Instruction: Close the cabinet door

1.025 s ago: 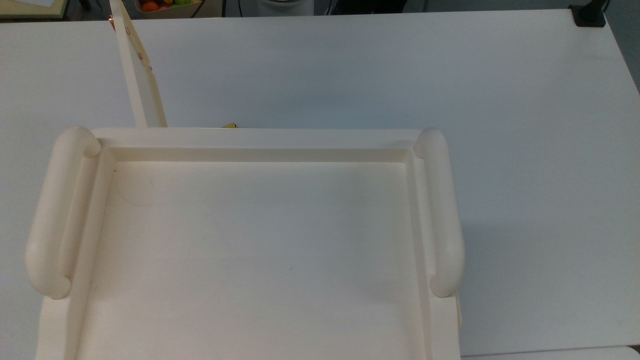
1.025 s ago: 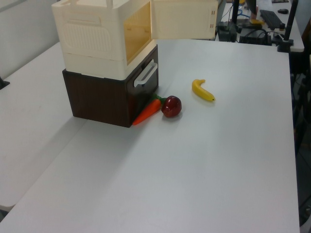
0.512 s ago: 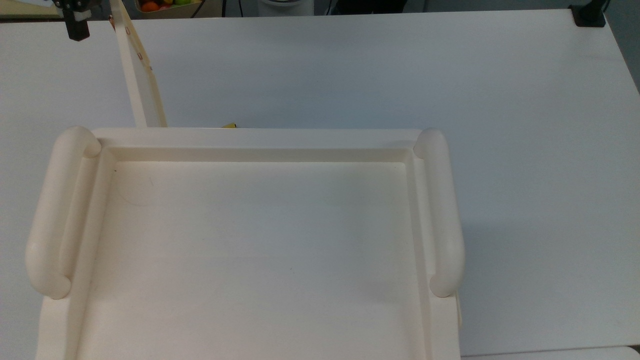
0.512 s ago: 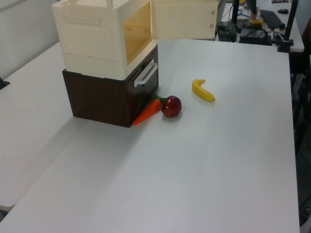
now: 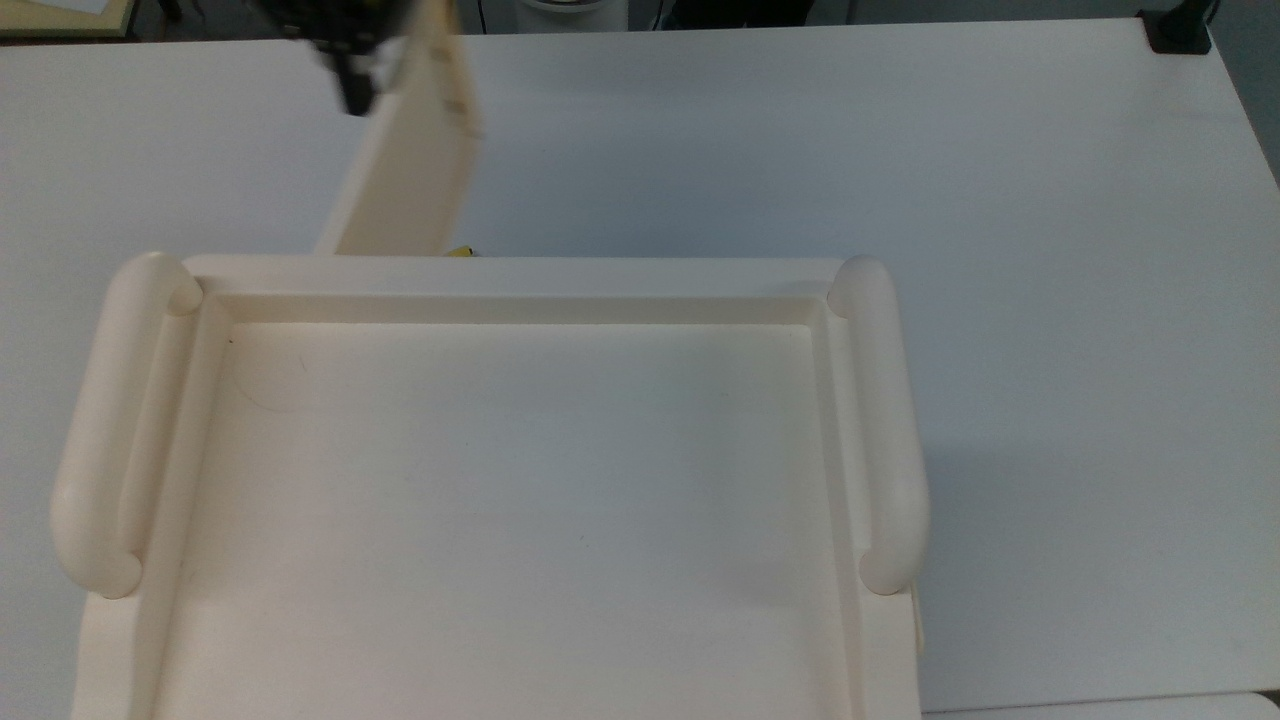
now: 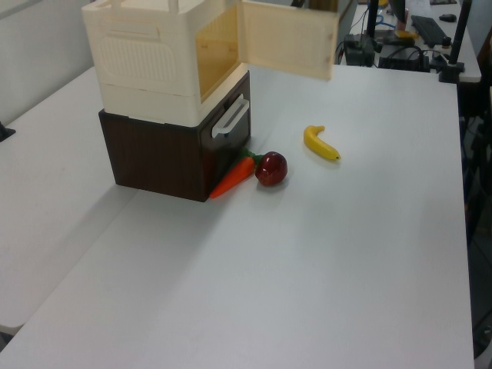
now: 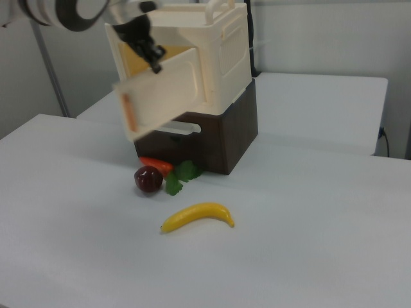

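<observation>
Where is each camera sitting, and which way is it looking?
Top view: high above, looking straight down on the cabinet, its swinging cabinet door and the white table; the dark gripper shows at the door's far end.
Left view: raised at one table corner, looking along the table at the cabinet's open front, the banana, apple and carrot.
Right view: lower, at the opposite side, facing the cabinet; the arm reaches in at top left.
Left and right views share the cabinet, door and all three foods.
</observation>
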Motion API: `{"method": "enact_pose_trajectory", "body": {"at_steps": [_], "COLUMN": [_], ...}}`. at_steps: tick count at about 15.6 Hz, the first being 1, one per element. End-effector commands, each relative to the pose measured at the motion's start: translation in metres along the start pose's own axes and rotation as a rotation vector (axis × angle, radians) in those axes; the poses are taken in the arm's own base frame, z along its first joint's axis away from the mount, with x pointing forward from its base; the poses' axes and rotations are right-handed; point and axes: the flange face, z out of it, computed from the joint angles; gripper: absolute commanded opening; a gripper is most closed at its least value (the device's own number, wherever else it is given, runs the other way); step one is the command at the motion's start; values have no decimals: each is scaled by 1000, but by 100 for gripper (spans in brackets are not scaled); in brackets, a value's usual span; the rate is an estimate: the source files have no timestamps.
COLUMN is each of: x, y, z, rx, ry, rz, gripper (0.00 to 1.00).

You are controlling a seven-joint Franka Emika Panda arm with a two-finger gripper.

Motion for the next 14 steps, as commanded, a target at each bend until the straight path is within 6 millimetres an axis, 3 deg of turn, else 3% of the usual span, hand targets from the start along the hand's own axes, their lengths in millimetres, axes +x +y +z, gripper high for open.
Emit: {"method": "enact_pose_trajectory", "body": {"at_steps": [1,10,14], "x": [-23,-24,-40], "y": [-50,-50,-59], "z": [9,34,56], "rx": [38,18,-2], "ry": [-25,-55,-111], "rz": [17,3,-77], "gripper": [0,0,0]}}
